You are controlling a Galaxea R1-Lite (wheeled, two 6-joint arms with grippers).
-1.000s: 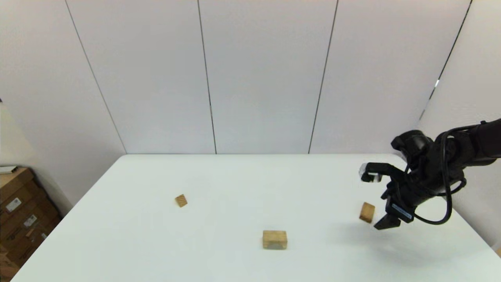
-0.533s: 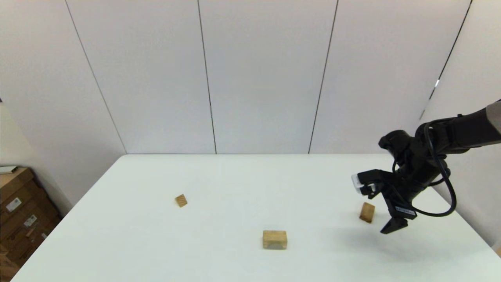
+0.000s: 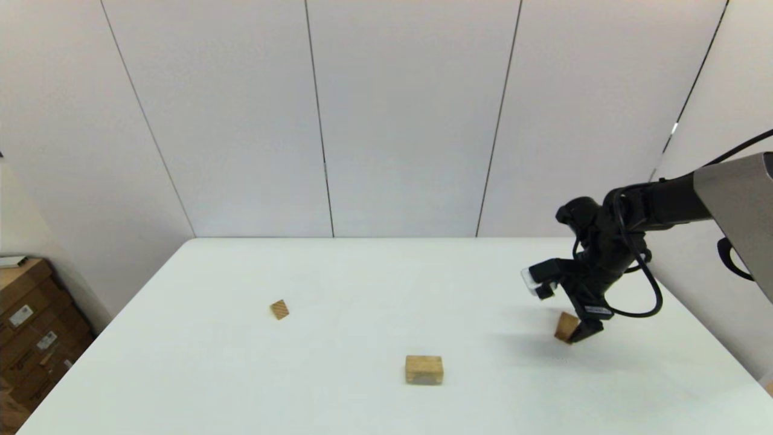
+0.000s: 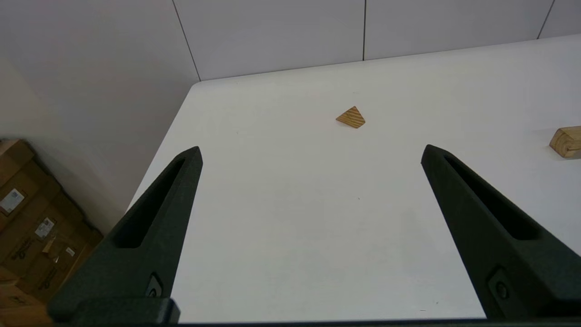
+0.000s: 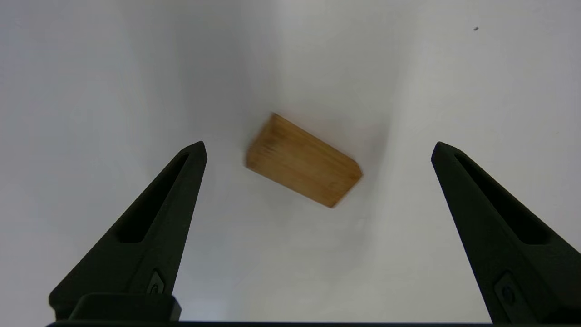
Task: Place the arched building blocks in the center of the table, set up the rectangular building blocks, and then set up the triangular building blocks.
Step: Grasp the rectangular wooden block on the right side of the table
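Jaws of the right gripper (image 3: 561, 305) stand wide apart above the slab (image 3: 566, 327), pointing down at it with nothing held. From the right wrist view the slab (image 5: 303, 160) lies between the two fingers, clear of both, set at a slant to the line between them. The left gripper (image 4: 311, 152) is parked off to the left with its jaws spread and empty too.

The arch (image 3: 424, 369) sits near the middle of the bench (image 3: 362, 272), toward its near edge, so the first step looks done. The step in hand appears to be picking up the slab, which rests on the right side of the bench, well apart from the arch. The next move likely calls for lowering until the fingers straddle the slab, perhaps turning the wrist to square with its sides, then closing.

The slab is honey-brown, flat and smooth, with fine straight grain. The wedge (image 3: 279, 309) lies on the left side, small and peaked with striped grain, and is untouched.
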